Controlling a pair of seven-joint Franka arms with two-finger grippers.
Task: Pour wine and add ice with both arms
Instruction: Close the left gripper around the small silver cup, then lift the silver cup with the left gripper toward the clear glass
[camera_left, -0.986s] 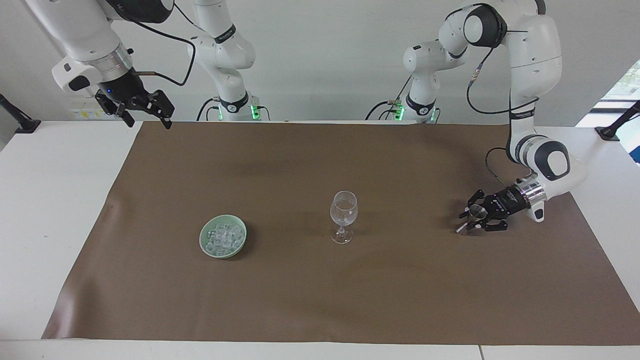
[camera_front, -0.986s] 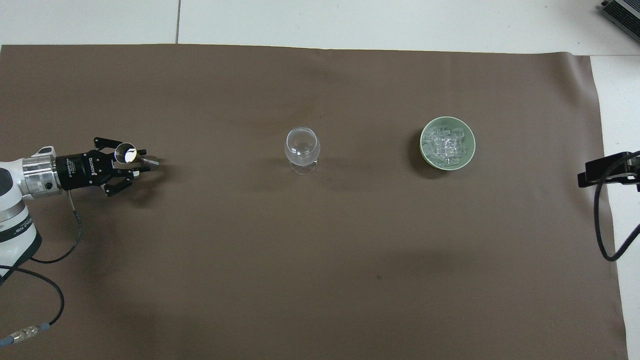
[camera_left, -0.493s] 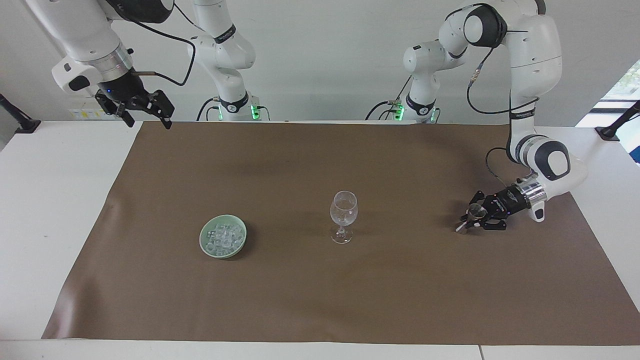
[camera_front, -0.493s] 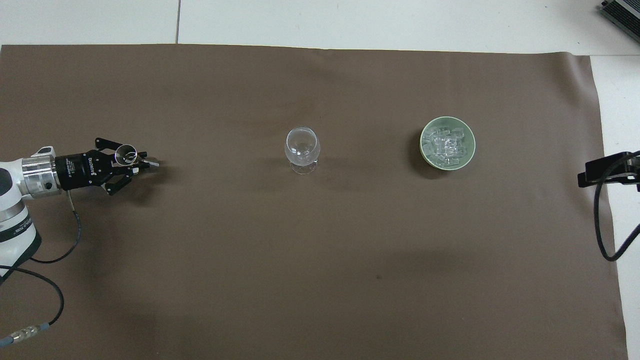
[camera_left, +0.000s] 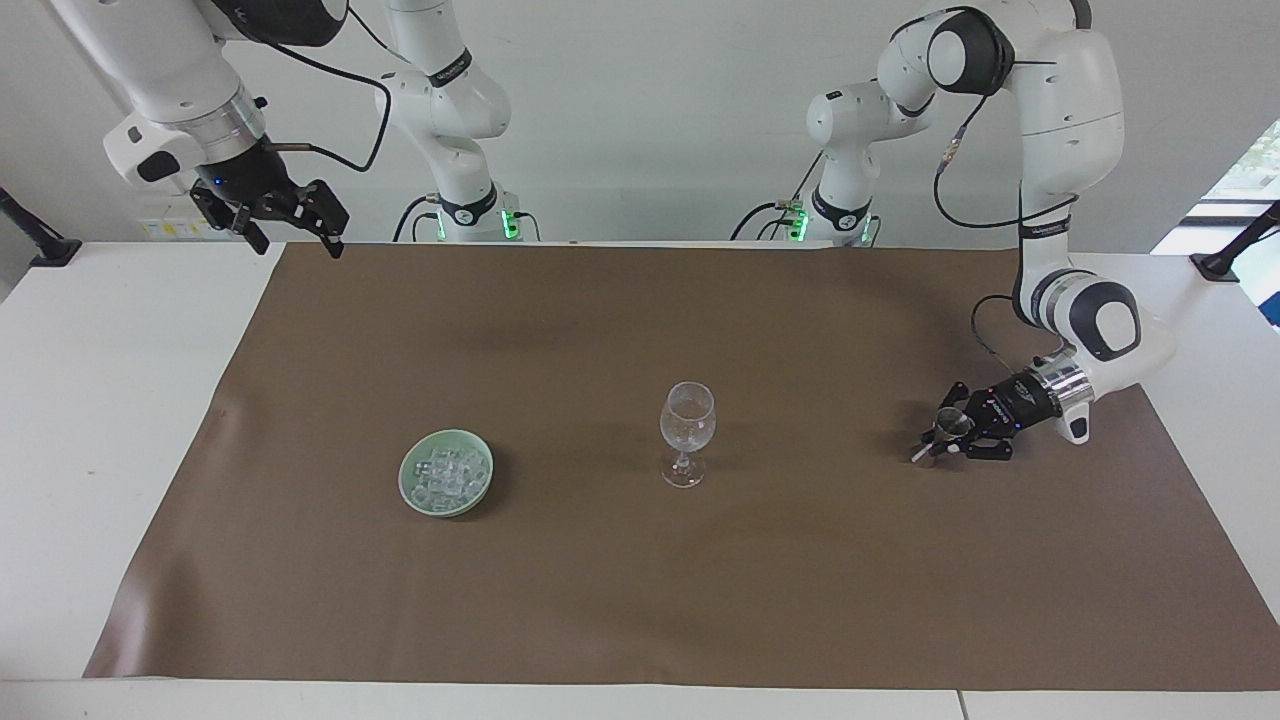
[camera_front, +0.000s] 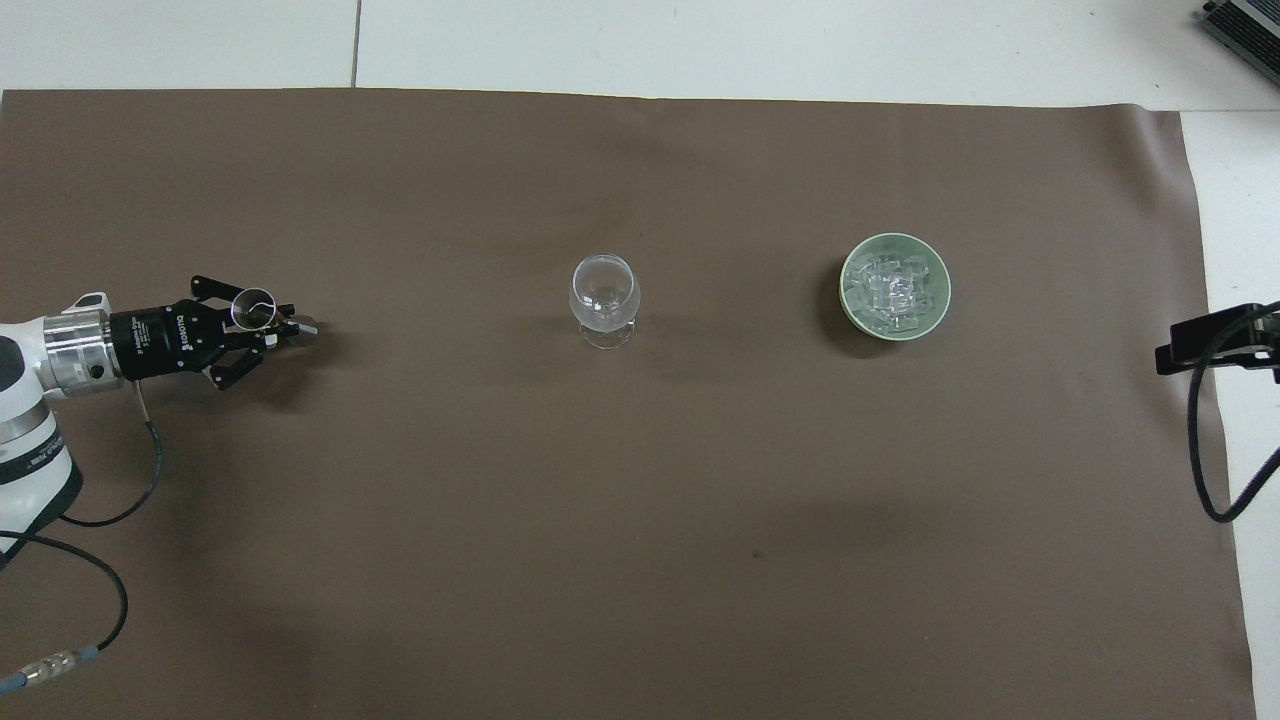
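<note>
A clear wine glass (camera_left: 688, 420) (camera_front: 604, 295) stands upright mid-mat. The ice (camera_left: 447, 470) (camera_front: 893, 290) is heaped in a pale green dish (camera_left: 405, 478) (camera_front: 846, 292), toward the right arm's end. My left gripper (camera_left: 938, 442) (camera_front: 275, 325) sits low over the mat at the left arm's end, shut on a small silvery cup (camera_left: 950, 420) (camera_front: 250, 305) whose mouth faces up. No wine shows; the cup's contents cannot be made out. My right gripper (camera_left: 295, 243) waits open, raised above the mat's edge at the right arm's end.
A brown mat (camera_left: 640, 580) (camera_front: 640, 500) covers most of the white table (camera_left: 100, 400). Black clamp mounts (camera_left: 35, 245) (camera_front: 1215, 335) sit at the table's ends. A cable (camera_front: 150, 470) trails from the left wrist.
The left gripper's fingers have drawn together around the small silvery cup, which has barely shifted. The right arm, glass and dish have not moved.
</note>
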